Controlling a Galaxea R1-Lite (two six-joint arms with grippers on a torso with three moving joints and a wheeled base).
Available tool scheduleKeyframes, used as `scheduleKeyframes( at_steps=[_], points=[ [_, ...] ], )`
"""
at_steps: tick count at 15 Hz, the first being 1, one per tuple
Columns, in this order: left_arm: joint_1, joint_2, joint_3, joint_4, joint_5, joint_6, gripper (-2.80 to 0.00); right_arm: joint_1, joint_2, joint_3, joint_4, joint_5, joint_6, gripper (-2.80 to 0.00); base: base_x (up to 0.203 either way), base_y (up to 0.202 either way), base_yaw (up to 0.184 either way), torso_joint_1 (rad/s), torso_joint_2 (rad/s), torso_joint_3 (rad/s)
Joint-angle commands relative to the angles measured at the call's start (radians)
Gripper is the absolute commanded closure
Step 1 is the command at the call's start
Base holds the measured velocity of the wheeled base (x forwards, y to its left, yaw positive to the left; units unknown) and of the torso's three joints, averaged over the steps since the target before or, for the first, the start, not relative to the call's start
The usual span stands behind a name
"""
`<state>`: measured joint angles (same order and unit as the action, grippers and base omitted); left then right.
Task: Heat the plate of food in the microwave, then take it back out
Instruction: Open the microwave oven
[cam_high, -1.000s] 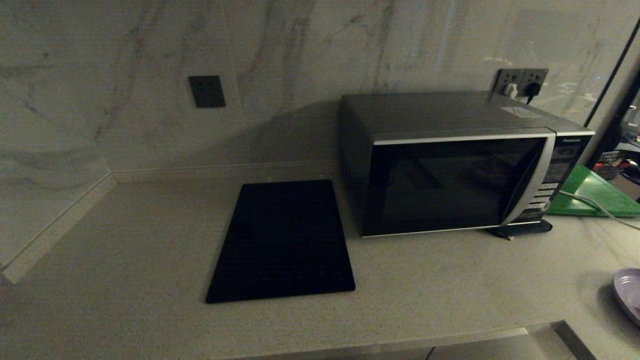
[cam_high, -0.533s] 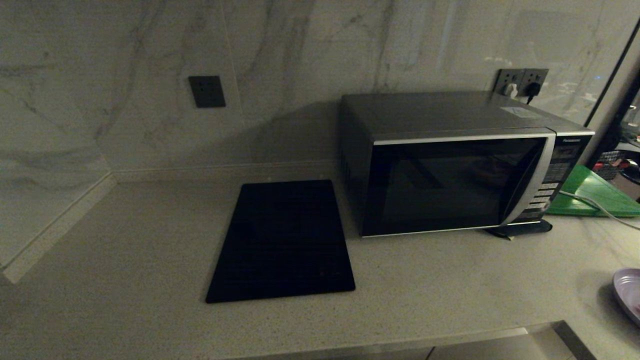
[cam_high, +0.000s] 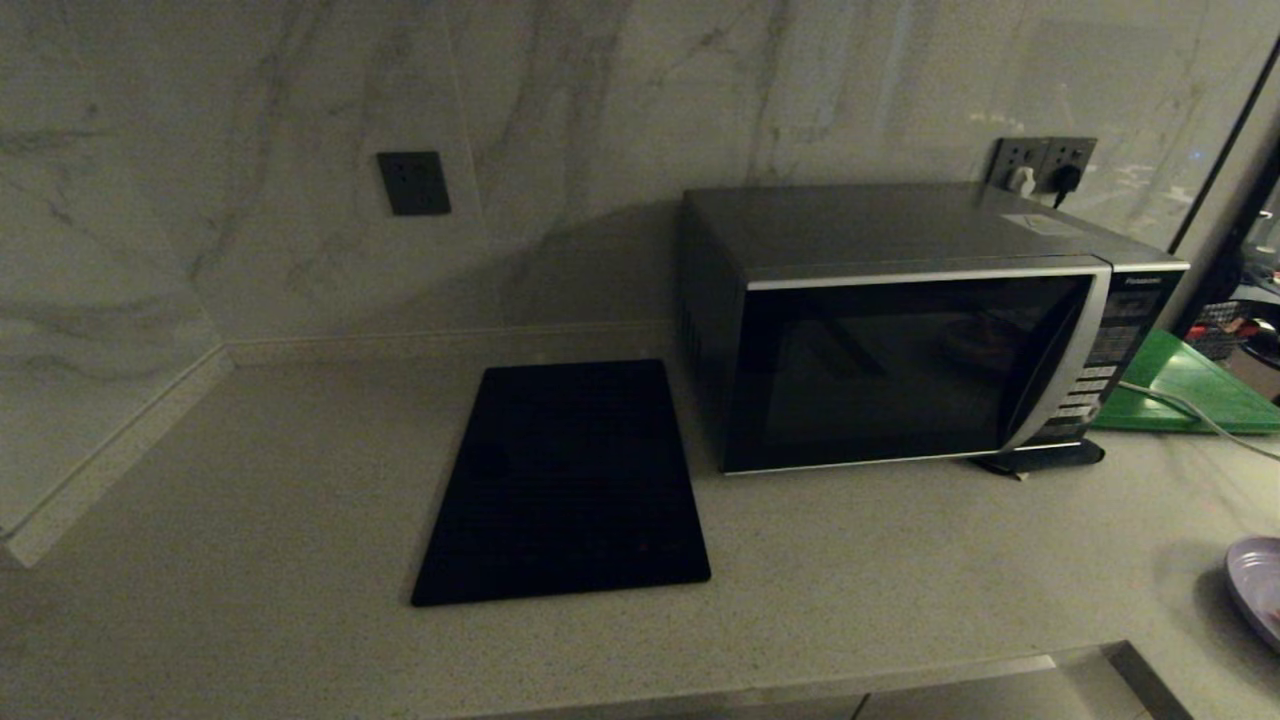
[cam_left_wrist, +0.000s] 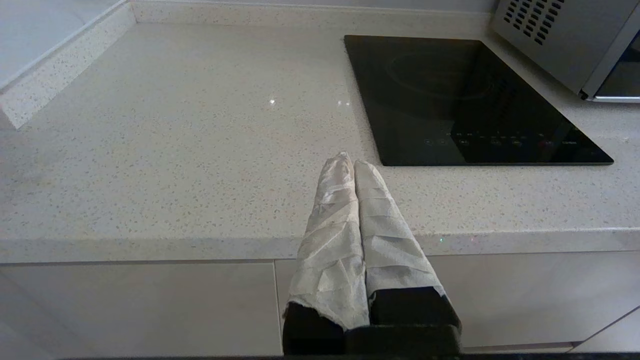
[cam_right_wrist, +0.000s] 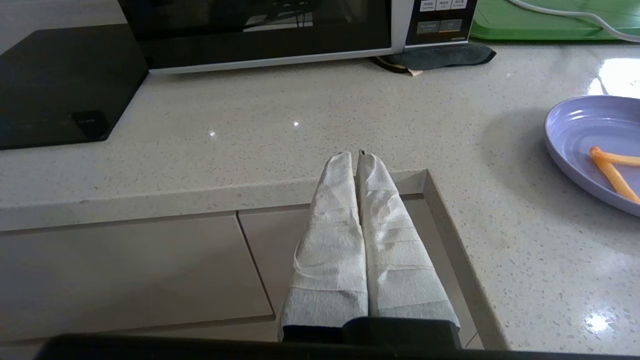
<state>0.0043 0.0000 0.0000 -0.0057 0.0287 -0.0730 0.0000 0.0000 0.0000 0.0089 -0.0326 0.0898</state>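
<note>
The black microwave (cam_high: 905, 330) stands at the back right of the counter with its dark glass door closed; its lower front also shows in the right wrist view (cam_right_wrist: 260, 30). The lilac plate of food (cam_right_wrist: 595, 145) lies on the counter at the far right, with orange sticks (cam_right_wrist: 612, 167) on it; only its edge (cam_high: 1258, 585) shows in the head view. My right gripper (cam_right_wrist: 354, 156) is shut and empty, held in front of the counter's front edge, well clear of the plate. My left gripper (cam_left_wrist: 348, 161) is shut and empty, held low by the counter's front edge, left of the cooktop.
A flat black cooktop slab (cam_high: 570, 480) lies left of the microwave. A green board (cam_high: 1190, 385) with a white cable across it lies right of the microwave. A dark pad (cam_right_wrist: 435, 56) sits under the microwave's right front corner. Marble walls close the back and left.
</note>
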Motion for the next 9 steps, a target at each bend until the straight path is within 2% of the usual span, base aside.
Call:
scheduleKeyframes(
  at_steps=[1, 9],
  points=[
    [0.0, 0.002, 0.0, 0.0, 0.0, -0.001, 0.0, 0.0, 0.0, 0.002, -0.001, -0.001, 0.001, 0.0, 0.0, 0.0, 0.0, 0.0, 0.0, 0.0],
    [0.0, 0.002, 0.0, 0.0, 0.0, -0.001, 0.0, 0.0, 0.0, 0.002, 0.0, 0.002, 0.0, 0.0, 0.0, 0.0, 0.0, 0.0, 0.0, 0.0]
  ],
)
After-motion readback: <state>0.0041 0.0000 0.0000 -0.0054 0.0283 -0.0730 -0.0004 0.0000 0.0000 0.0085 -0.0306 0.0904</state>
